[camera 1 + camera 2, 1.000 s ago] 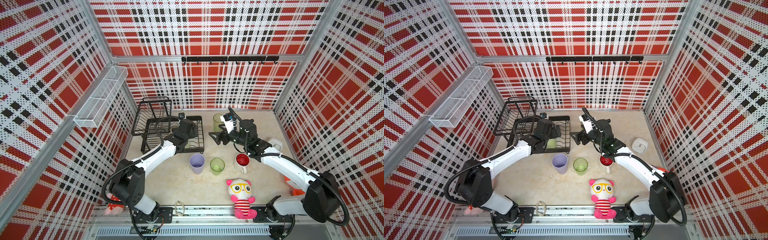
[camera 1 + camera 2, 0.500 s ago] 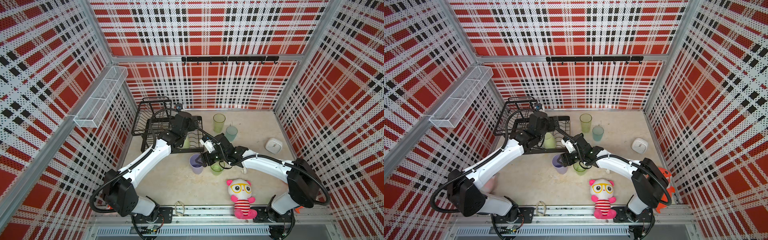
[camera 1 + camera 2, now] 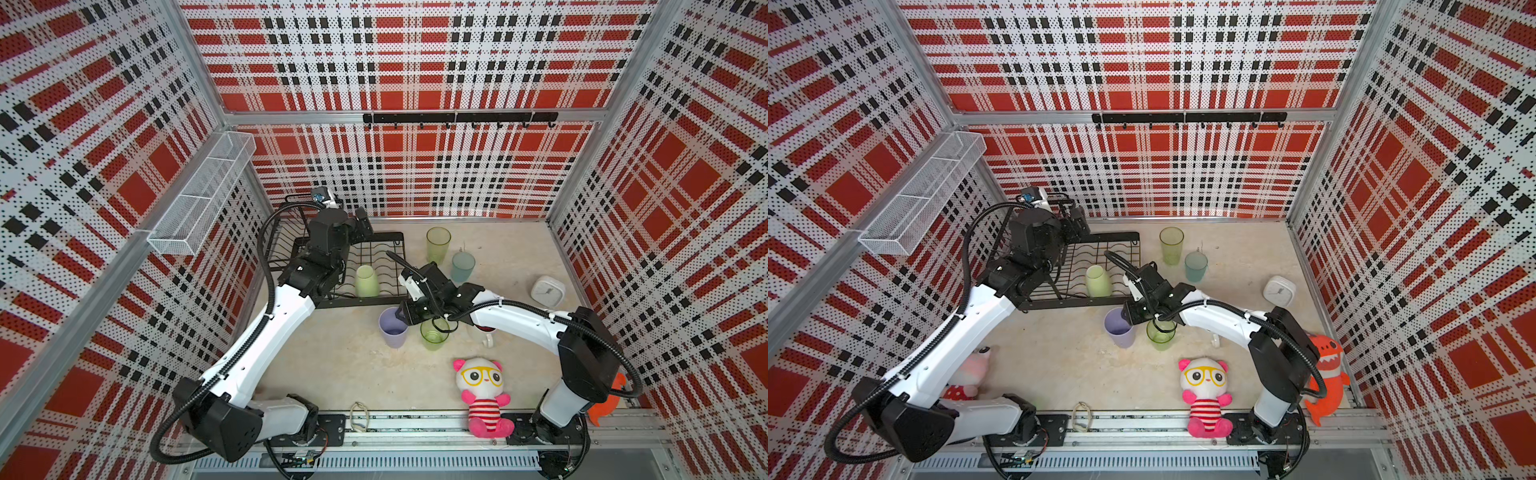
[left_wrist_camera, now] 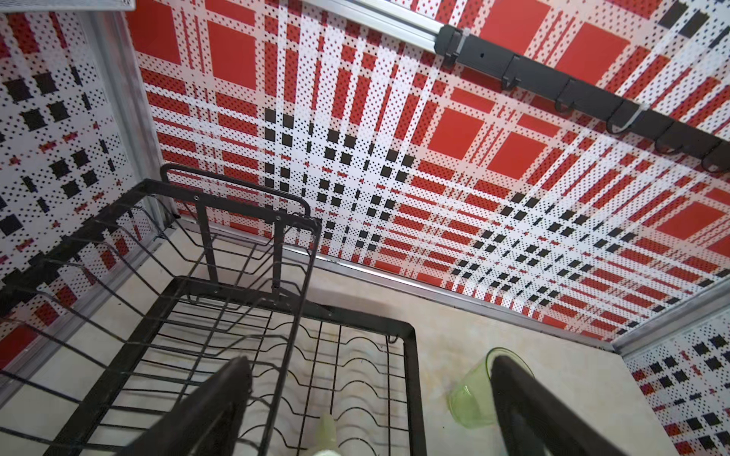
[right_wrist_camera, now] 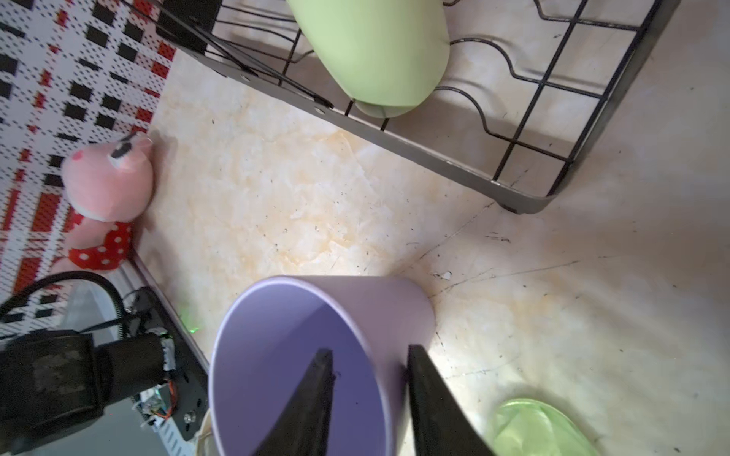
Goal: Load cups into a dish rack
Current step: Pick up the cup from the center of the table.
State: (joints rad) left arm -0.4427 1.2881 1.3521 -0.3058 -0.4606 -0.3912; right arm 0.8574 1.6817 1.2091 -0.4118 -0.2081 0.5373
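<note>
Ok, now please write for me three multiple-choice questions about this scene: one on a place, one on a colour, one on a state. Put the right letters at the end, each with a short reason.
1. Where is the pale green mug?
A. in the upper basket of the dish rack
B. on the rack's flat lower tray
C. outside the rack

2. What colour is the cup at the right gripper?
A. teal
B. lavender
C. white

3. The left gripper is:
A. open and empty
B. shut on a cup
C. shut on a rack wire

Answers:
1 B, the mug stands on the low wire tray.
2 B, one finger is inside the lavender cup and one is outside its wall.
3 A, its fingers stand wide apart with nothing between them.
</note>
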